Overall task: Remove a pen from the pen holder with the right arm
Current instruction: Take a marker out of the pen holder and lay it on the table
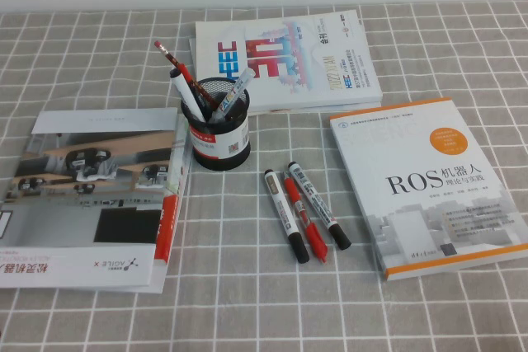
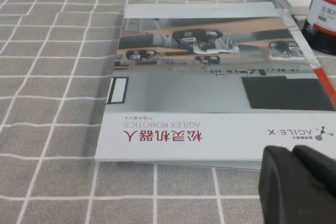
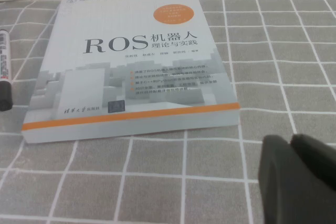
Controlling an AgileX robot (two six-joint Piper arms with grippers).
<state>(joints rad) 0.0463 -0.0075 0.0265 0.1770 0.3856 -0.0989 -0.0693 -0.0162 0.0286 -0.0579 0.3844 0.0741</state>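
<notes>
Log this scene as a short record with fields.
pen holder: black mesh, upright, pens inside
markers: three lying between pen holder and ROS book
left tool: shut, by AgileX booklet near edge
right tool: shut, empty, near ROS book's near corner
back: magazine behind pen holder

Books (image 1: 429, 187), pens (image 1: 286, 216), holder (image 1: 219, 144) on checked cloth (image 1: 247, 311)

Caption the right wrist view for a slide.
Right tool, shut, above the checked cloth beside the ROS book; left tool, out of this view, near the booklet.
</notes>
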